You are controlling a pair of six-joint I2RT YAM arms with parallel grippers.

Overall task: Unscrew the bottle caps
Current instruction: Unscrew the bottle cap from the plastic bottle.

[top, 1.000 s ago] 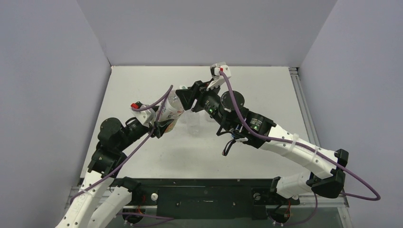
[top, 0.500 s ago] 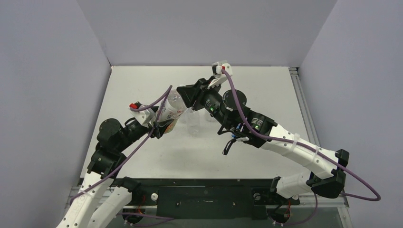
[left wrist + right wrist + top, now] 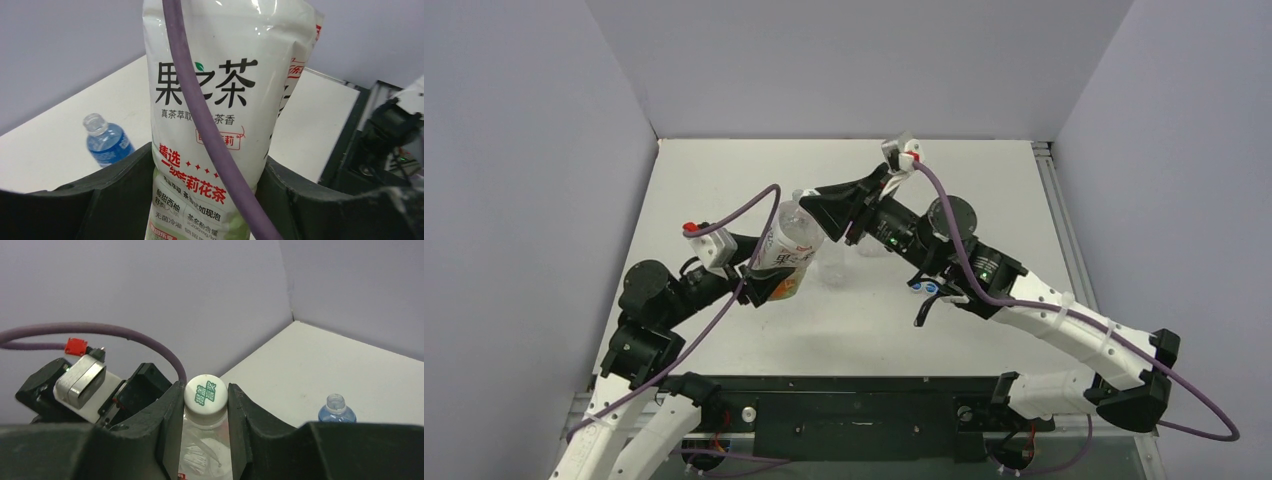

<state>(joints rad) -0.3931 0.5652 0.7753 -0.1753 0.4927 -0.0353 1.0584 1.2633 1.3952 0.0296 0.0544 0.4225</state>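
Observation:
The wide bottle [image 3: 790, 232] with a white, red and green label is held tilted above the table. My left gripper [image 3: 774, 282] is shut on its lower body; in the left wrist view the label [image 3: 210, 100] fills the space between the black fingers [image 3: 120, 175]. My right gripper [image 3: 205, 399] is shut on the white bottle cap [image 3: 205, 391], which bears green characters, one finger on each side. From above, the right gripper [image 3: 812, 208] covers the bottle's top. A blue-labelled bottle [image 3: 336, 410] stands on the table with a bare neck, also seen as the blue-labelled bottle [image 3: 106, 143].
A plain clear bottle [image 3: 832, 268] stands on the white table [image 3: 984, 190] just right of the held one, close under my right arm. A purple cable [image 3: 210, 130] hangs across the label. Grey walls close the table at back and sides.
My right gripper has closed on the white cap and its wrist has turned. The left arm has shifted slightly toward the near side.

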